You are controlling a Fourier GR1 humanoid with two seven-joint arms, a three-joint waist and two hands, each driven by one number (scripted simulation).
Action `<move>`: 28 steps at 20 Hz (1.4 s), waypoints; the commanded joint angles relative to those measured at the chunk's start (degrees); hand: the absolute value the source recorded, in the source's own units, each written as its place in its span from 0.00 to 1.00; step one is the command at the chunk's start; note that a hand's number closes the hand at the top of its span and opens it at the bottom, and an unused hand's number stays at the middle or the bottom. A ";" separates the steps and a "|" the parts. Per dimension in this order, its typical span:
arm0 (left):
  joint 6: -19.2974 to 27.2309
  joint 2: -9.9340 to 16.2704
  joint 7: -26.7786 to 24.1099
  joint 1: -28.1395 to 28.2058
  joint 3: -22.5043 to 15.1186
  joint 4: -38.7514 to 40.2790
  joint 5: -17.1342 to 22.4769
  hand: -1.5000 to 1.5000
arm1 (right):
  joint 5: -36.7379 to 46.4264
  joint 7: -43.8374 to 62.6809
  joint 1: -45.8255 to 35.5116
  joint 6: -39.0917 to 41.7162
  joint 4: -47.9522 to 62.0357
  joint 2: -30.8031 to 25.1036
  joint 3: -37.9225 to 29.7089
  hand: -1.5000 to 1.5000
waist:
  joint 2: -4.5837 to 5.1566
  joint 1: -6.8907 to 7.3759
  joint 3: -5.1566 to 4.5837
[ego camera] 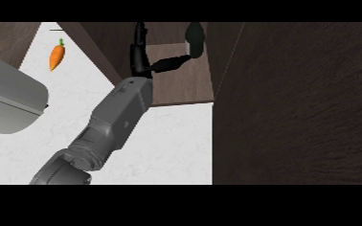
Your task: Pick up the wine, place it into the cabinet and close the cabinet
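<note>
The left robot hand (145, 60) reaches into the open dark wood cabinet (180, 84), fingers straight up and thumb stretched sideways, its tip touching the dark wine bottle (194, 38) standing inside; it grips nothing. An orange carrot (56, 56) lies on the white tabletop (170, 143) at left, above a grey rounded object (17, 103).

My counter (170, 139) is white and faintly marbled, filling the lower left of my view. A carrot (56, 56) lies on it toward eleven o'clock, orange with a green top pointing away from me. At nine o'clock a grey rounded object (17, 103) sits at the counter's left edge. The cabinet's brown shelf (184, 84) at twelve o'clock carries a dark wine bottle (194, 37).
</note>
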 commanded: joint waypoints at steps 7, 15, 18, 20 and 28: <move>-4.49 1.62 -2.90 2.35 1.20 0.13 -0.04 0.00 | -1.64 -0.66 2.96 1.37 -3.47 0.42 0.87 0.00 | 0.35 0.13 -0.22; -10.18 0.05 -3.20 4.01 0.39 0.07 -0.79 0.00 | -2.08 0.78 4.15 0.51 -5.11 0.49 0.99 0.00 | -0.17 1.00 -0.20; -8.27 0.05 -3.03 3.61 -0.93 0.50 -1.04 0.00 | -0.79 0.11 4.43 0.47 -4.16 0.86 1.95 0.00 | -0.31 0.91 -0.19; -10.23 0.05 -3.86 4.15 -0.20 0.67 -0.29 0.00 | 1.42 1.39 2.05 -1.36 -3.50 2.12 4.73 0.00 | 0.09 0.30 -0.27; -12.37 0.05 -3.99 4.86 -2.16 -2.31 5.04 0.00 | -1.46 0.02 1.77 -0.43 -2.70 1.30 2.47 0.00 | -0.57 0.32 -0.19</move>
